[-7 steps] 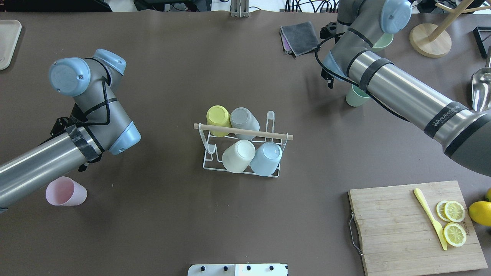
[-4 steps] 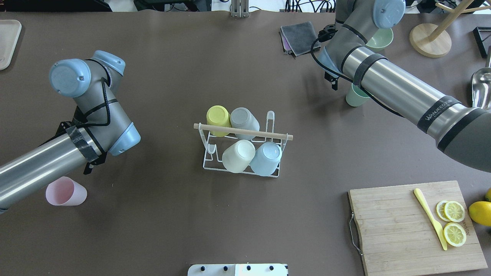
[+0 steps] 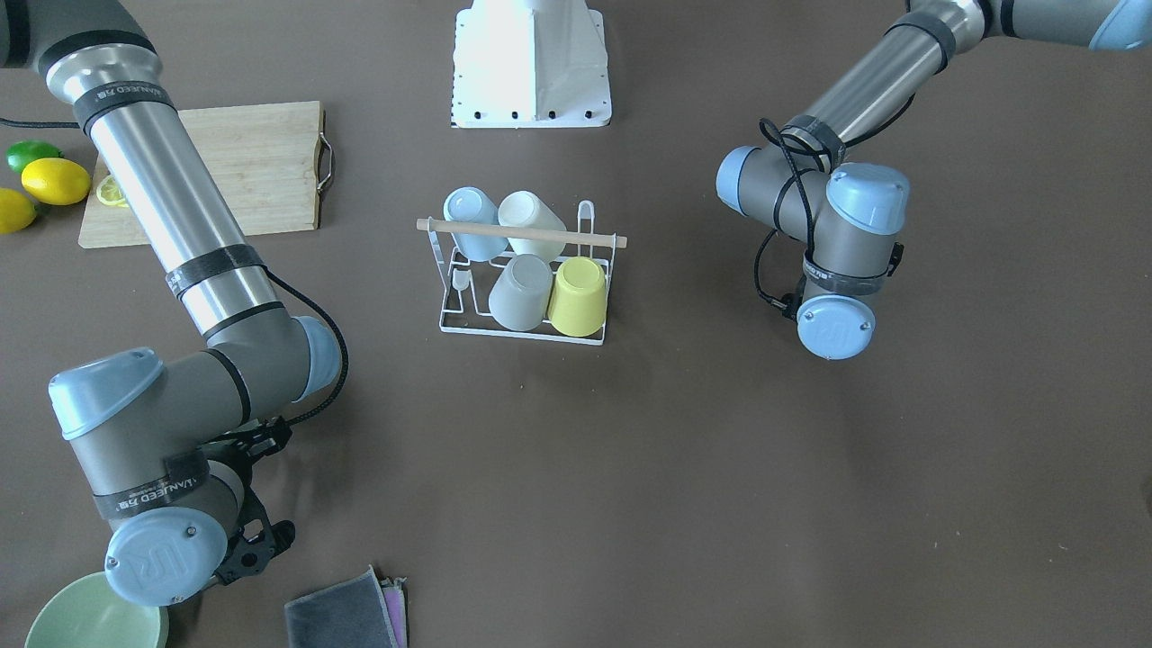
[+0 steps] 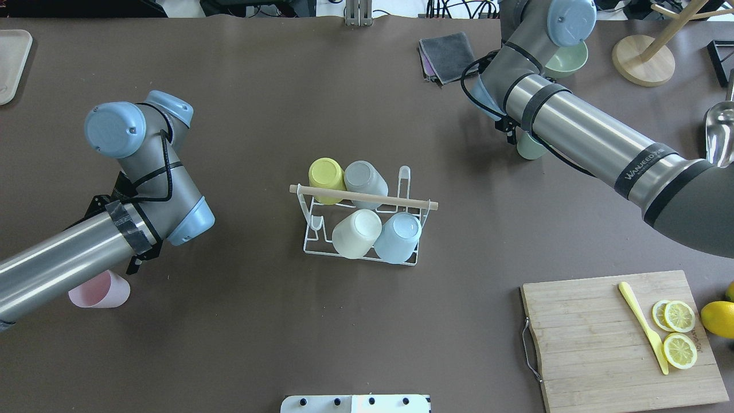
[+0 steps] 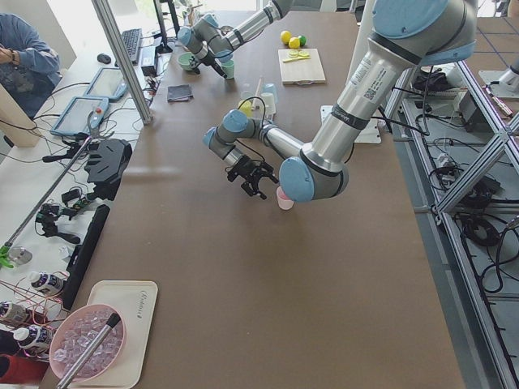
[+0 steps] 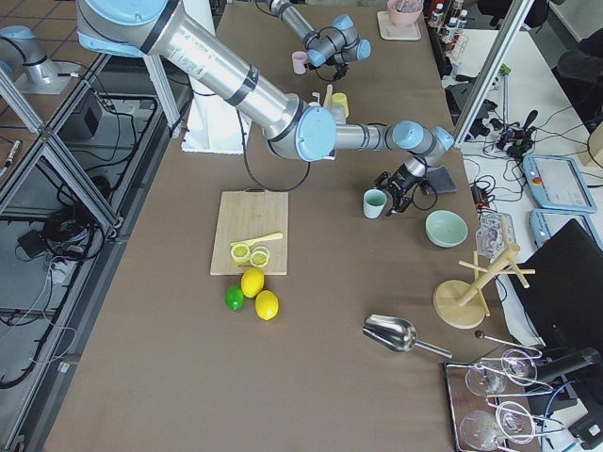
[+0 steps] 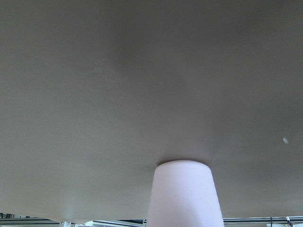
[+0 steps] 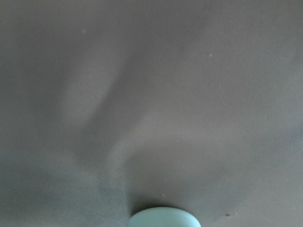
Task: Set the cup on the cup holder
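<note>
The white wire cup holder with a wooden rod handle stands mid-table and holds yellow, grey, cream and light blue cups upside down; it also shows in the front-facing view. A pink cup lies at the left, partly under my left arm, and shows close in the left wrist view. My left gripper hovers beside it with fingers spread, empty. A green cup stands at the far right, mostly hidden by my right arm. My right gripper is next to it, open and empty.
A bamboo cutting board with lemon slices and a yellow knife lies front right. A green bowl, a grey cloth, a wooden stand and a metal scoop are at the back right. A tray is back left.
My left wrist has moved toward the pink cup and now covers part of it. My right wrist has shifted toward the table's centre over the green cup, hiding more of it.
</note>
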{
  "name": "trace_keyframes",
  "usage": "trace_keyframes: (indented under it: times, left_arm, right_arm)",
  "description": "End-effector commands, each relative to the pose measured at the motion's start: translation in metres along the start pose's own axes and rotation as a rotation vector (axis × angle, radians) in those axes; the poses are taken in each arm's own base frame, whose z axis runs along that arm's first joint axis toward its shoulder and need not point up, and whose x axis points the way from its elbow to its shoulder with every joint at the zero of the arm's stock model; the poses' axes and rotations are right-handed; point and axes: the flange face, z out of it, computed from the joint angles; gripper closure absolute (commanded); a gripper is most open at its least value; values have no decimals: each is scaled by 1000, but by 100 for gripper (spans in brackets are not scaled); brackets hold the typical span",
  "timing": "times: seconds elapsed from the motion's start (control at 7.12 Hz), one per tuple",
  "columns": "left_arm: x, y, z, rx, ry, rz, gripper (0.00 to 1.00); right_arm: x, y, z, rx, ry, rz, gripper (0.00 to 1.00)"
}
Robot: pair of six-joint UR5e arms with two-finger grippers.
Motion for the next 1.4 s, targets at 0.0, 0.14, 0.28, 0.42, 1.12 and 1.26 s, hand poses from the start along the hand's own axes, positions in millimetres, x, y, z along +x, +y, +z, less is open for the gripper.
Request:
trace_keyframes:
  times: [0.0, 0.14, 0.28, 0.42, 1.12, 1.26]
  left_arm:
    - [2, -4, 19, -28, -1, 3, 1]
    - [1, -4, 22, -33, -3, 1, 2]
    - [0, -6, 33, -49, -4, -1, 2]
    - [-1, -7, 39, -58, -5, -4, 2]
    - [1, -7, 49, -80, -7, 7, 15]
    - [0, -6, 50, -89, -3, 36, 27]
  right_arm:
    - [-7, -2, 22, -83, 6, -17, 0]
    - [-6, -1, 27, -109, -2, -4, 0]
    - [-6, -1, 28, -141, -7, -4, 0]
    - [-12, 1, 24, -166, -1, 5, 0]
    - [1, 13, -16, -190, 3, -45, 100]
    - [19, 25, -46, -174, -23, -60, 100]
